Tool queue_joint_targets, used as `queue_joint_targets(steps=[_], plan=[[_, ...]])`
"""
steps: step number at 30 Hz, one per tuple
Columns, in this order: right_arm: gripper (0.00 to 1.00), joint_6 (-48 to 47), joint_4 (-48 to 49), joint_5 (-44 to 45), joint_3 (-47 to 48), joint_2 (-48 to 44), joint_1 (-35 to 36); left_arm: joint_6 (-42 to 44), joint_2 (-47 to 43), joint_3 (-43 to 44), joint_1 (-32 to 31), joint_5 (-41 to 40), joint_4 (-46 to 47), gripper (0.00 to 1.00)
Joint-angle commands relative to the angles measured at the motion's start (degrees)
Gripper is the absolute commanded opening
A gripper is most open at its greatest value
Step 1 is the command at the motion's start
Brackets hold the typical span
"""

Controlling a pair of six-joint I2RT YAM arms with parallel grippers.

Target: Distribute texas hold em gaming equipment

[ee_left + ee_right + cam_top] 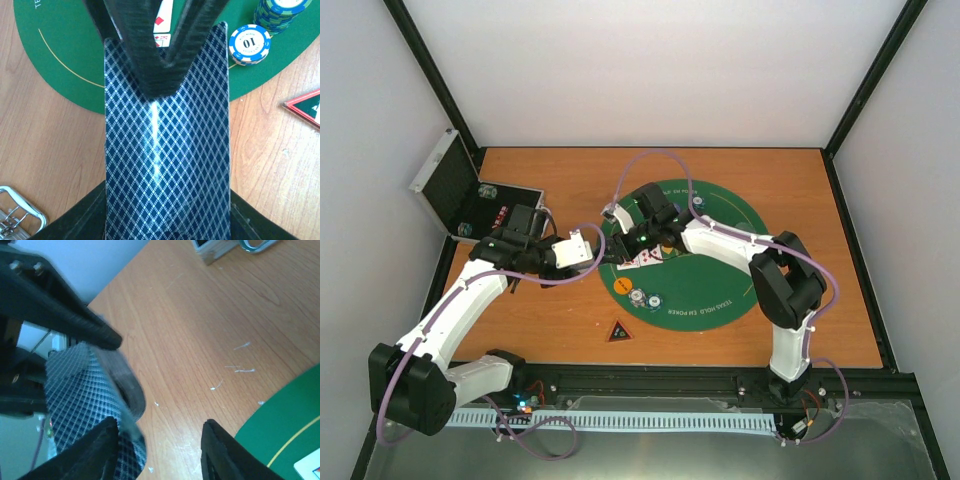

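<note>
Card [167, 165] is pinched in the left gripper [582, 248] at the mat's [720, 285] left edge. The right gripper [159, 437], half-open and empty, may close beside it and miss.

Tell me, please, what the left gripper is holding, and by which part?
A card, or several stacked, patterned back up, in the left gripper, apparently pinched across its long edges at the near end.

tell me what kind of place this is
Most likely a robot lab test cell dressed as a poker table: plain white walls inside a black frame, two robot arms bolted to a wooden table, and a round green poker mat.
</note>
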Motion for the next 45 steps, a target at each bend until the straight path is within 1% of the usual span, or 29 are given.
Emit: queue_joint_targets(steps=[1,4,8,10,22,27,30,32,34,36,37,39,42,45], plan=[[0.38,-0.71,-1.96,-0.70,1.67,-2.81,-0.09,0.79,-0.40,1.29,0.09,0.73,1.53,0.48],[0.23,-0.56,-2.23,-1.10,1.61,-2.88,-0.09,0.76,-0.45,1.25,0.05,0.74,1.60,0.48],[0.08,-0.87,-3.38,-1.80,2.13,-3.08,-0.07,0.73,-0.37,1.20,0.05,0.61,1.61,0.48],[0.03,-1.57,-4.48,-0.80,2.46,-3.68,-0.18,0.77,-0.41,1.09,0.05,0.48,1.53,0.48],[0.03,-4.37,-9.29,2.99,2.43,-8.96,-1.94,0.60,-0.79,0.03,0.05,0.00,1.72,0.48],[0.03,-5.19,-9.19,2.39,1.13,-13.67,-3.73,0.56,-0.99,-0.18,0.05,0.07,1.70,0.48],[0.03,-6.68,-10.41,4.51,0.32,-16.94,-5.60,0.57,-0.94,-0.33,0.05,-0.03,1.79,0.48],[0.03,-8.29,-11.34,8.80,-0.87,-19.68,-7.14,0.57,-0.99,-0.42,0.05,-0.03,1.79,0.48],[0.03,-11.94,-12.67,19.36,-2.63,-22.46,-7.73,0.47,-1.06,-0.63,0.05,0.10,2.00,0.48],[0.03,-16.02,-12.71,32.34,-5.47,-24.83,-7.72,0.47,-1.16,-0.82,0.01,0.32,2.28,0.48],[0.03,-17.94,-12.32,37.05,-7.40,-25.62,-7.66,0.47,-1.16,-0.95,0.04,0.35,2.45,0.48],[0.03,-22.51,-11.28,43.25,-9.77,-26.29,-7.50,0.51,-1.07,-1.04,0.05,0.04,2.58,0.48],[0.03,-33.15,-5.08,52.23,-14.27,-26.10,-7.23,0.51,-0.96,-0.86,0.04,-0.09,2.47,0.48],[0.03,-43.30,2.24,61.52,-17.17,-23.66,-7.22,0.36,-0.99,-0.79,0.06,0.18,2.49,0.48]])
